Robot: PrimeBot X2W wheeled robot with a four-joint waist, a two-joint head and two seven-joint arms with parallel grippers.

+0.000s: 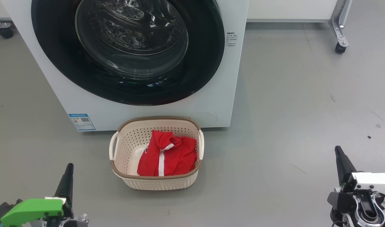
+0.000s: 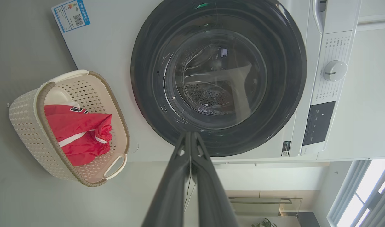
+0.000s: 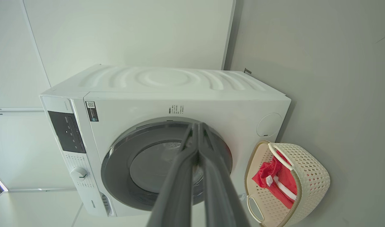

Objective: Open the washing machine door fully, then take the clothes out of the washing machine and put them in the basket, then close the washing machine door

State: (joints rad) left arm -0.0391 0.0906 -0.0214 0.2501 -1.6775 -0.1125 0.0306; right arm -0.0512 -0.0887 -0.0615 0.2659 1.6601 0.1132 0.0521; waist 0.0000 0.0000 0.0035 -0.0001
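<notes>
**Clothes [image 1: 175,154] in basket [image 1: 161,183], door [image 1: 54,66] shut**

At the bottom of the head view, the left gripper [image 1: 67,171] rises in the lower left corner and the right gripper [image 1: 340,156] in the lower right. Each has its two dark fingers pressed together with nothing between them. Both hang over the grey floor [image 1: 290,110], well apart from the basket. Each wrist view shows the finger pair meeting at the tips, empty.

Further up, at lower centre, the basket stands on the floor just in front of the washer [image 1: 230,82]. The red clothes lie crumpled inside it, across its right half, with a white stripe showing. The left part of the basket's bottom is bare.

Beyond it, the washer takes up the upper left and centre of the frame. Its door sits closed against the white front, and the perforated drum [image 1: 129,22] shows through the glass. A blue label [image 1: 82,122] sits low on the front, to the upper left of the basket. In the far upper right corner, a castor [image 1: 340,48] stands on the floor.
</notes>
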